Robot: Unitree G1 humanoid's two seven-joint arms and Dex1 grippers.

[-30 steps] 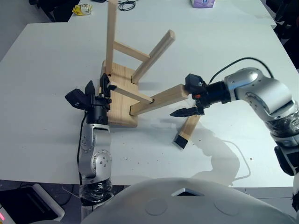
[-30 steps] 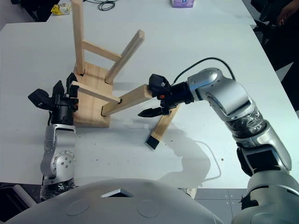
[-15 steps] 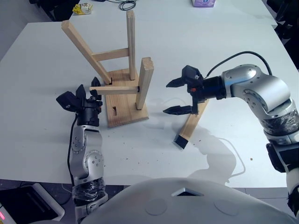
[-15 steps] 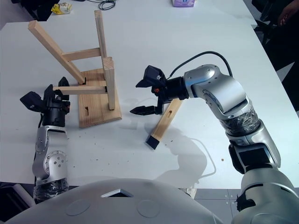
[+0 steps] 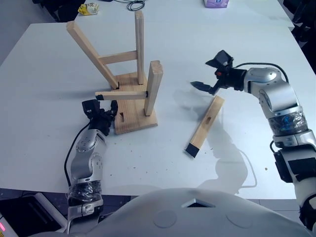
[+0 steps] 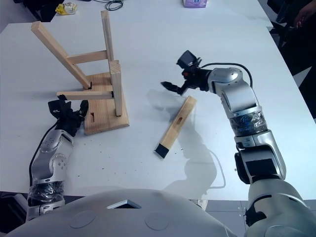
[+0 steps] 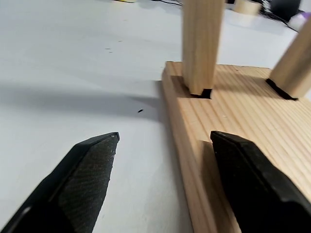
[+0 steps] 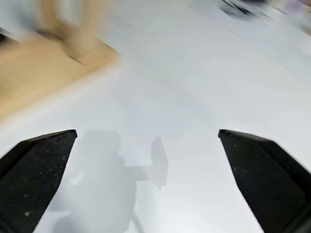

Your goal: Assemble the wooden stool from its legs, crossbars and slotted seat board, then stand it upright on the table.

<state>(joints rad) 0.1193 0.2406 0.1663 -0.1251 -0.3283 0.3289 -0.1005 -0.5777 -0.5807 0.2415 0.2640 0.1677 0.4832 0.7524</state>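
Your seat board (image 5: 136,116) lies flat on the table (image 5: 59,59) with three legs (image 5: 152,89) standing in it, one crossbar tying two of them and another fixed at one end only (one slot (image 5: 121,117) looks bare). The fourth leg (image 5: 205,123) lies loose to the board's right, so fitting it and turning it all upright remain. Your left gripper (image 5: 109,111) straddles the board's edge at its near-left corner, spread wide and empty; your right gripper (image 5: 201,74) hovers just beyond the loose leg, also wide.

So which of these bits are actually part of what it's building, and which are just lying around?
Part of the job: seat board, three legs fitted in it, two crossbars, loose leg lying flat on the table.

Just lying about: yellow packet, purple box, black cables, all at the far end.
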